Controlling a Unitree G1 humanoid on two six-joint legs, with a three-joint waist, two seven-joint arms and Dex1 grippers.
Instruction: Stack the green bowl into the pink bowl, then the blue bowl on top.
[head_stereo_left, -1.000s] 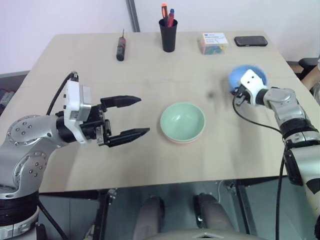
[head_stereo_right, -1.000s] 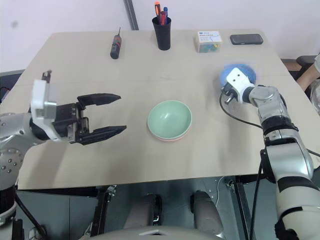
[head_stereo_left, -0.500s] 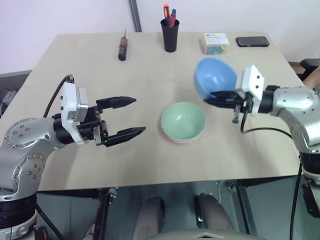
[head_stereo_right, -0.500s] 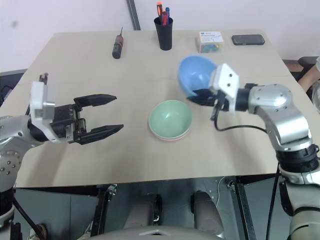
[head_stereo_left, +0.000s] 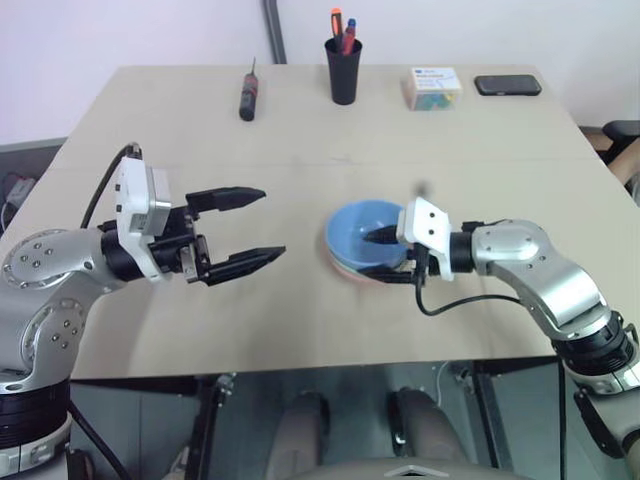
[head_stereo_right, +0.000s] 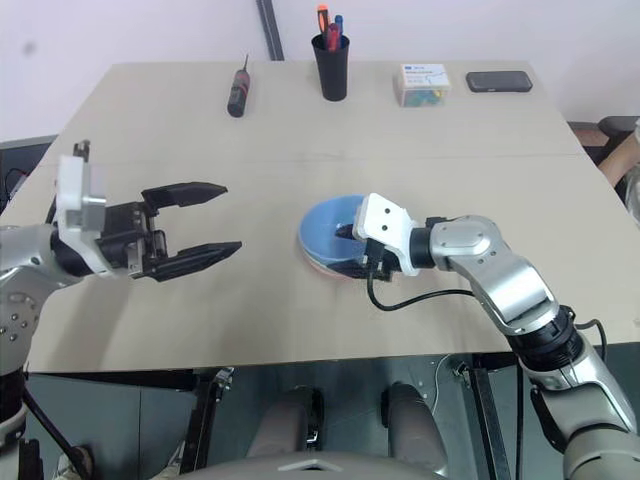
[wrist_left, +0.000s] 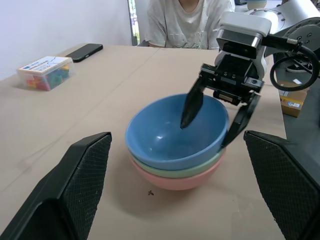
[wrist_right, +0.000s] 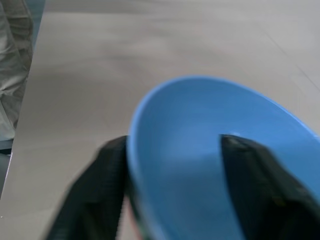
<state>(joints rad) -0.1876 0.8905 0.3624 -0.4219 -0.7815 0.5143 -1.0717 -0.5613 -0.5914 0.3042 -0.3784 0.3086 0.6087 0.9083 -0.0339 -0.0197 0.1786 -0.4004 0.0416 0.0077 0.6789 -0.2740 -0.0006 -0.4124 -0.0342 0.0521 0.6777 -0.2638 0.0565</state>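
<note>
Beige surface (head_stereo_left: 300, 320): blue bowl (wrist_left: 172, 132) nested atop green bowl (wrist_left: 175, 171) and pink bowl (wrist_left: 172, 182). Right gripper (wrist_left: 215, 117) fingers parted, rim straddled (one inside). Left gripper (head_stereo_left: 240, 225) spread, empty, well apart.

Blue bowl (wrist_left: 170, 135) nests upright in green bowl (wrist_left: 172, 170), inside pink bowl (wrist_left: 175, 181).

arms: silver metal, round screwed joints | wrists: white blocks | jaws: black | cables: black, looping
</note>
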